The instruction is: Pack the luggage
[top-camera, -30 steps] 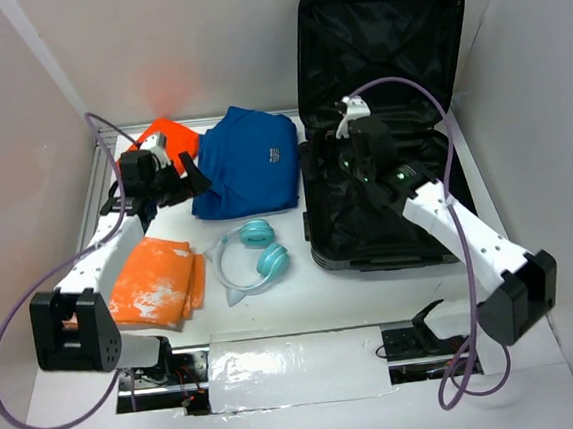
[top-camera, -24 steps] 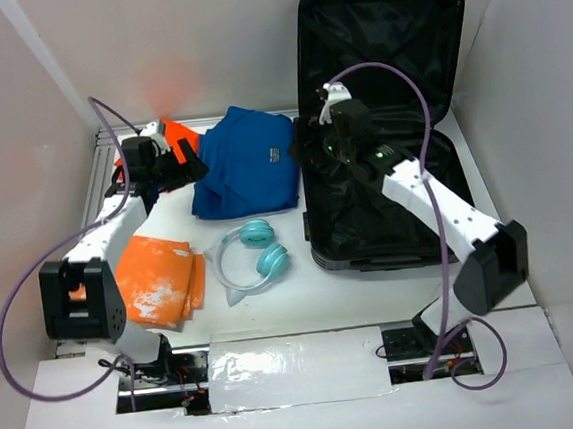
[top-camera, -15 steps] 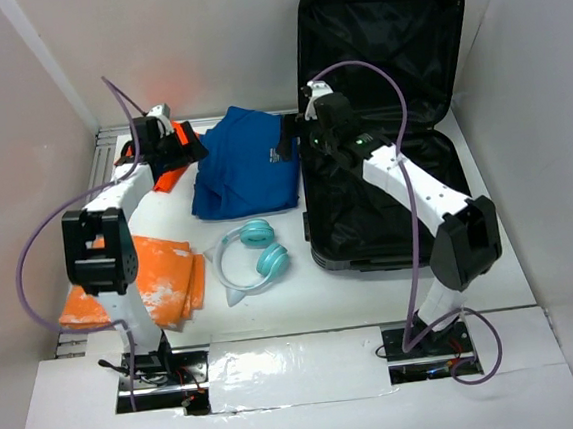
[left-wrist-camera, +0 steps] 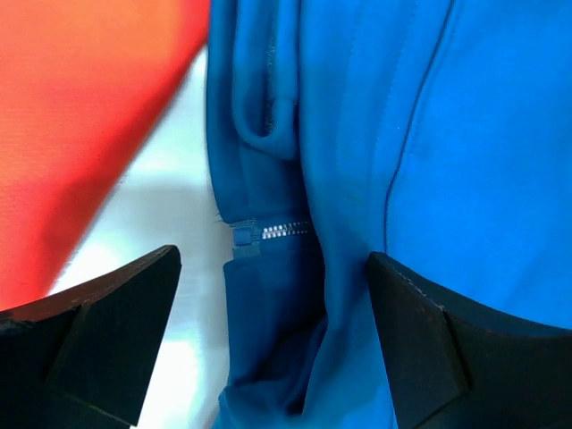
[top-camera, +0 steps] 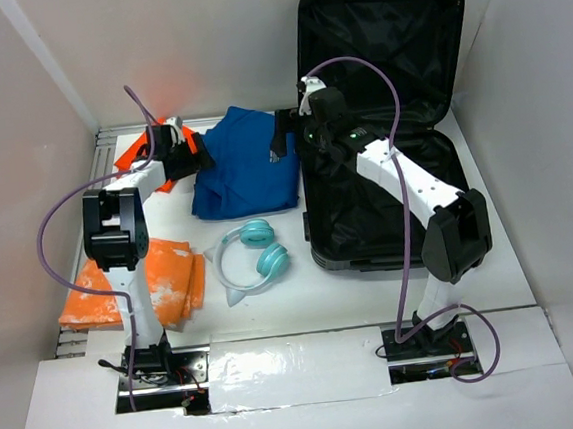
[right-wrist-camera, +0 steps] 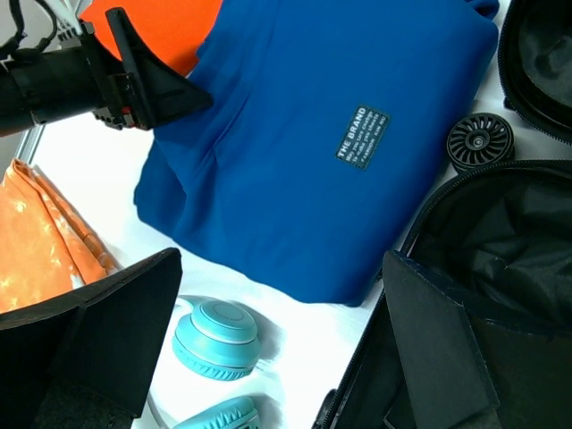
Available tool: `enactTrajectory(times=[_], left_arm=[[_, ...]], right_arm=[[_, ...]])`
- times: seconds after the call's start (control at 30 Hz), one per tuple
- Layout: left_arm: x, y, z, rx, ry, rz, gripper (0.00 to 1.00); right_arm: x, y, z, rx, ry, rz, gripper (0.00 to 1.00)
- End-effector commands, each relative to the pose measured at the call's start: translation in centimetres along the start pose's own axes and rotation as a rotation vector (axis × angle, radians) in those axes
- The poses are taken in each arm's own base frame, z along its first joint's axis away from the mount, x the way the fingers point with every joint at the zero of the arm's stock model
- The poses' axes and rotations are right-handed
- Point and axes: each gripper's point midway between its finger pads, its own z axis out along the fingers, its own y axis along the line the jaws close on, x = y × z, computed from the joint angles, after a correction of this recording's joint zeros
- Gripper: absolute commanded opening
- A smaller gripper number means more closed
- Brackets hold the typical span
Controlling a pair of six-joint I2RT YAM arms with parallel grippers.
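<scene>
My left gripper (left-wrist-camera: 273,295) has its jaws wide apart and empty, straddling the zippered edge of the folded blue garment (left-wrist-camera: 429,134), with a red-orange cloth (left-wrist-camera: 89,107) at upper left. My right gripper (right-wrist-camera: 281,295) is equally spread, holding nothing, above the garment's right edge, beside the open luggage. The luggage (top-camera: 388,115) lies open on the right of the top view, lid raised.

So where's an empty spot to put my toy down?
Bare table runs along the near edge, in front of the teal headphones and the luggage. Another patch lies between the blue top and the orange cloth. It's crowded at the back left, where the left gripper is at the blue top's edge.
</scene>
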Motion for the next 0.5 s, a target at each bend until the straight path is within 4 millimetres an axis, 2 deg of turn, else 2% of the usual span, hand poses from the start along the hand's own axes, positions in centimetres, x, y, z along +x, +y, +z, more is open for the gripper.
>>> enactTrajectory(times=[0.0,0.07,0.3,0.4,0.43,0.47], left_arm=[[-1.2,-1.0,0.7,0.089,-0.039,-0.04,0.98],[-0.5,-1.5,0.8,0.129,-0.03,-0.049,0.98],[2.0,-0.8,2.9,0.13,0.03,-0.135,0.98],[2.4,-0.7,3.1,0.127,0.04,-0.162,0.98],[3.0,-0.2,3.4,0.109,0.058,-0.169,0.98],[2.4,-0.8,3.4,0.112,0.044,-0.159,0.98]], right_arm=[[-1.8,0.7,-0.4,-0.024,-0.043,0.002,1.0],[-1.7,-0.1,-0.1,-0.003,-0.041,0.007,1.0],[-1.8,0.2,0.5,-0.018,-0.026,-0.002,1.0],[-1.6,-0.6,0.5,0.001,-0.023,0.003,1.0],[-1.4,-0.6,0.3,0.002,-0.02,0.004,1.0],[-1.7,-0.5,0.4,-0.002,-0.032,0.002,1.0]])
